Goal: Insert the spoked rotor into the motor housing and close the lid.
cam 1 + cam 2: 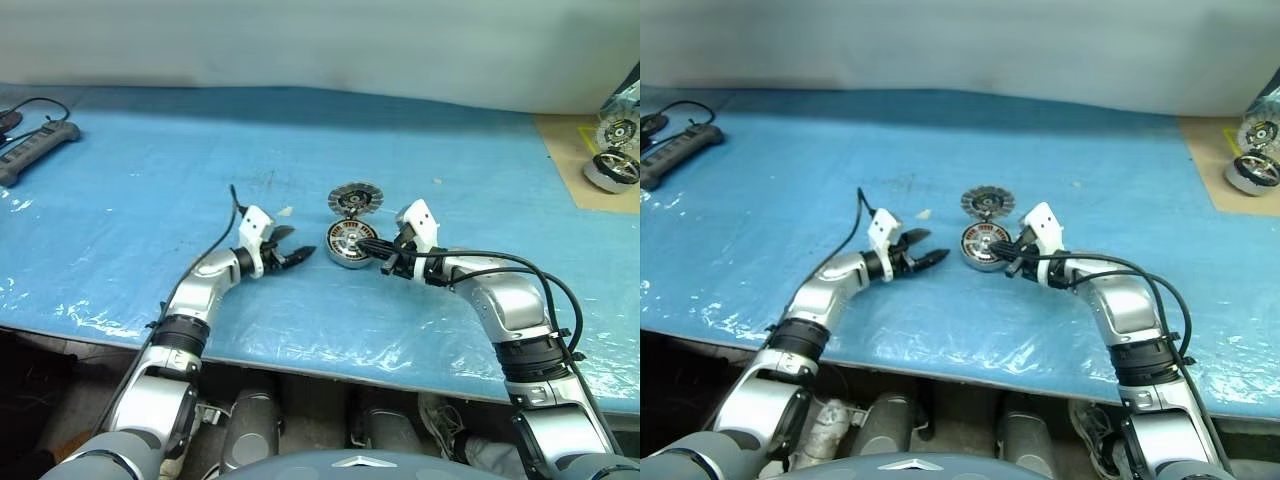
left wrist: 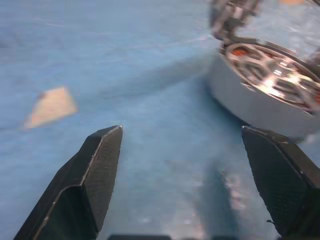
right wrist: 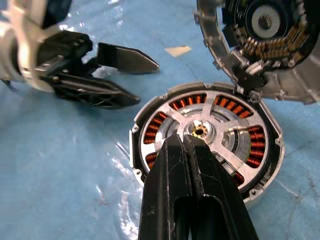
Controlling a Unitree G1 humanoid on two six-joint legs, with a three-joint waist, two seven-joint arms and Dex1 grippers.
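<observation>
The motor housing (image 3: pixel 273 150) lies on the blue sheet at the table's middle. The spoked rotor (image 3: pixel 176 119) sits inside it, silver spokes over the copper windings. The lid (image 3: pixel 260 30) is joined to the housing's far edge and tilts up open, its toothed face showing. My right gripper (image 3: pixel 183 141) is shut with nothing in it; its tips are over the rotor by the hub, and I cannot tell if they touch. My left gripper (image 1: pixel 297 254) is open just left of the housing (image 1: pixel 345 244), apart from it, with bare sheet between its fingers (image 2: pixel 102 160).
A small tan scrap (image 2: pixel 50 105) lies on the sheet beyond the left gripper. A black power strip (image 1: pixel 35 145) lies at the far left. Another motor unit stands on a tan board at the far right. The table's front edge runs close below both arms.
</observation>
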